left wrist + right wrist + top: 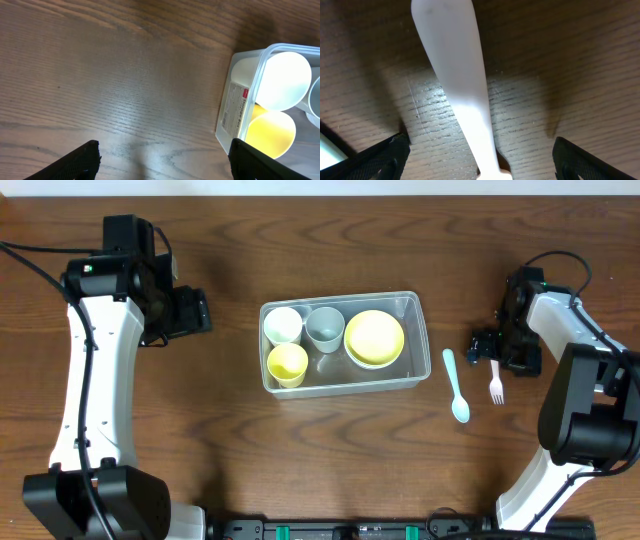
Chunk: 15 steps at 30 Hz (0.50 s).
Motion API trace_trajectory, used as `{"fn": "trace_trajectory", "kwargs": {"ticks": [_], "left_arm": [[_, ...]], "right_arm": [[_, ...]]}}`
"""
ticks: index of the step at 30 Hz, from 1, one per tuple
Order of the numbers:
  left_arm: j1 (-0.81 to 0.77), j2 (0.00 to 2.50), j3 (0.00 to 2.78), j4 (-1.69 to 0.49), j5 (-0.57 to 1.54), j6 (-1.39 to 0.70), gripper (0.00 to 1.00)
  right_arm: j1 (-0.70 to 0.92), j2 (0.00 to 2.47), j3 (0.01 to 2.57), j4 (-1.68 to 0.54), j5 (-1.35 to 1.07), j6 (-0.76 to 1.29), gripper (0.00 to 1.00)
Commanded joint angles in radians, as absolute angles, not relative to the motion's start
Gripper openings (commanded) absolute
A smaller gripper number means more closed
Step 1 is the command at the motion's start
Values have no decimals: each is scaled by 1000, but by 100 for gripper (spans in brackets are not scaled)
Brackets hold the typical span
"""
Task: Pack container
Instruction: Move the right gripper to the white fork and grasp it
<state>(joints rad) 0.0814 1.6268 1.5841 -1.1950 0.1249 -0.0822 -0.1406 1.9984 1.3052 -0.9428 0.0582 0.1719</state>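
Note:
The clear container (420,330) stands mid-table. It holds a white cup (283,324), a grey-blue cup (325,327), a yellow cup (287,362) and a yellow bowl (374,337) nested in a white one. A light blue spoon (457,386) and a pale fork (495,388) lie to its right. My right gripper (497,352) is open, low over the fork's handle (455,75), one finger on each side (480,162). My left gripper (195,310) is open and empty to the left of the container (239,112); its view (162,160) shows the white cup (285,80) and yellow cup (270,132).
Bare wooden table surrounds the container. The spoon lies between the container's right wall and the fork. Black cables run at the far left and far right edges.

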Motion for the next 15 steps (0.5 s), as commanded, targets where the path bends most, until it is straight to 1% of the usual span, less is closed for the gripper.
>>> {"fn": "trace_trajectory", "kwargs": {"ticks": [1,15], "left_arm": [[84,1608,1579,-1200,123,-91,83],[84,1608,1579,-1206,123,-91,83]], "right_arm": [[-144,2015,1287,-937,47,163,93],[-144,2015,1241,-909,48,163,94]]}}
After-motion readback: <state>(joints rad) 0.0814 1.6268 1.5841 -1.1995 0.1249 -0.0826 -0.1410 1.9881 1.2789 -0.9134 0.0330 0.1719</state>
